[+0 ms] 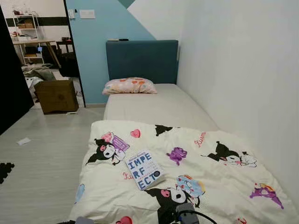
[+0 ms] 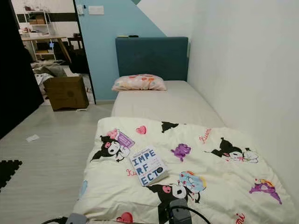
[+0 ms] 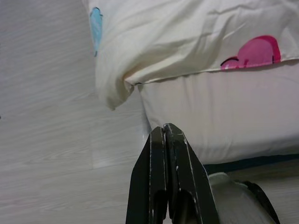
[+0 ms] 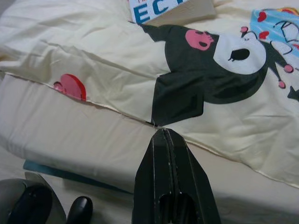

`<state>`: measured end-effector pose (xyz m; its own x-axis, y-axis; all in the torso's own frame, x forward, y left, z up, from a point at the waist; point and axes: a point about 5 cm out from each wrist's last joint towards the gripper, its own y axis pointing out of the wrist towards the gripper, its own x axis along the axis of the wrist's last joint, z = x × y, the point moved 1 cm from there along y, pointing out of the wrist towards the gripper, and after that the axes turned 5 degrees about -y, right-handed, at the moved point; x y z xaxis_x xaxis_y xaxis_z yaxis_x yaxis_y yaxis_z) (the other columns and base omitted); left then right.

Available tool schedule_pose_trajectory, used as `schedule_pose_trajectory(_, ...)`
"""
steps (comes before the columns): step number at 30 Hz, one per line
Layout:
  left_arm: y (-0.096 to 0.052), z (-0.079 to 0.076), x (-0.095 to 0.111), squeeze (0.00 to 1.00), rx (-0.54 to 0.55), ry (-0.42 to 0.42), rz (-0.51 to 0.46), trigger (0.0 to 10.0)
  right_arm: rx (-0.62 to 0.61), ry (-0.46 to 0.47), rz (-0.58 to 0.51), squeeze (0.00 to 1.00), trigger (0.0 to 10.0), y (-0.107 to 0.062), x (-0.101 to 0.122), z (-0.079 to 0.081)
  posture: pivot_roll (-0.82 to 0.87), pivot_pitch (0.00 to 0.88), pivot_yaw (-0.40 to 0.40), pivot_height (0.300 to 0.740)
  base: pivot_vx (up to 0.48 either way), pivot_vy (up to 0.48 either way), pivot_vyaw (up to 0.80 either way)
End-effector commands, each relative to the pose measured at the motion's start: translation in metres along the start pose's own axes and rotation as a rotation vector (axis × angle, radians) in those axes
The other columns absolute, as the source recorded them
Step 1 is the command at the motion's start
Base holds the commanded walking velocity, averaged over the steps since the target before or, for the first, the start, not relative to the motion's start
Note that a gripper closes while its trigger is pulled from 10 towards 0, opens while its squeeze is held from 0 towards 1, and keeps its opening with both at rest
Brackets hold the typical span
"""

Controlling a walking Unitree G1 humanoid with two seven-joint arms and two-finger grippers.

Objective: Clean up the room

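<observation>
Standing at the foot of the narrow bed (image 1: 154,105) with the blue padded headboard, and taking that bed as the landmark, left to right.

Well to the bed's left, near the doorway: a brown cardboard box (image 1: 56,95) on the pale wood-look floor (image 1: 42,158), flaps apparently shut, contents impossible to tell. Nearer on that floor, a small white scrap of paper (image 1: 23,141). Beyond the doorway, a cluttered counter and white shelving (image 1: 28,32), too small to read.

At the bed's lower left corner, beside the mattress edge: left pincer (image 3: 164,133), black fingers pressed together, holding nothing, pointed at the hanging corner of the cream cartoon-print duvet (image 1: 196,172).

On the bed's foot half, lying on that duvet left of centre: a white-and-blue paperback book (image 1: 145,169) lettered "IMPERFECT", likely the item to tidy. At the head end, a peach patterned pillow (image 1: 130,86).

At the bed's foot edge, just below the duvet hem: right pincer (image 4: 164,135), fingers likewise pressed together, empty.

Risks, as judgement: reaching with fingers unopened would shove the book across the slippery cover instead of gripping it; catching duvet fabric along with the cover would drag the bedding; tugging the duvet first could tip the book off the bed's left side onto the floor.
</observation>
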<state>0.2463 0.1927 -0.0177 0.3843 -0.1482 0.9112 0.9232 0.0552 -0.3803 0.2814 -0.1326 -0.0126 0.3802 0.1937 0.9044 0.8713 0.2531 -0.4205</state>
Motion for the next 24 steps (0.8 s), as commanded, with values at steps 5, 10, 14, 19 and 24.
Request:
schedule_pose_trajectory(5,-0.006,0.0,-0.012,0.0,0.004,0.009,0.042,10.0,0.022,-0.002,0.022,0.0,10.0,-0.003,-0.007,0.004,0.01,0.12,-0.022,0.631,0.0,0.0,0.0)
schedule_pose_trajectory(10,-0.007,0.0,-0.013,0.0,0.005,0.009,0.045,10.0,0.029,-0.005,0.025,0.0,10.0,-0.003,-0.007,0.005,0.01,0.12,-0.022,0.631,0.0,0.0,0.0)
schedule_pose_trajectory(14,-0.012,0.001,-0.017,0.0,0.007,0.011,0.055,10.0,0.043,-0.006,0.028,0.0,10.0,-0.003,-0.008,0.006,0.02,0.132,-0.027,0.611,0.0,0.0,0.0)
schedule_pose_trajectory(19,-0.015,0.001,-0.019,0.0,0.007,0.017,0.058,10.0,0.046,-0.011,0.028,0.0,10.0,-0.003,-0.008,0.007,0.02,0.138,-0.029,0.611,0.0,0.0,0.0)
schedule_pose_trajectory(24,-0.016,0.001,-0.019,0.0,0.008,0.017,0.057,10.0,0.048,-0.009,0.027,0.0,10.0,-0.003,-0.007,0.008,0.03,0.141,-0.028,0.611,0.0,0.0,0.0)
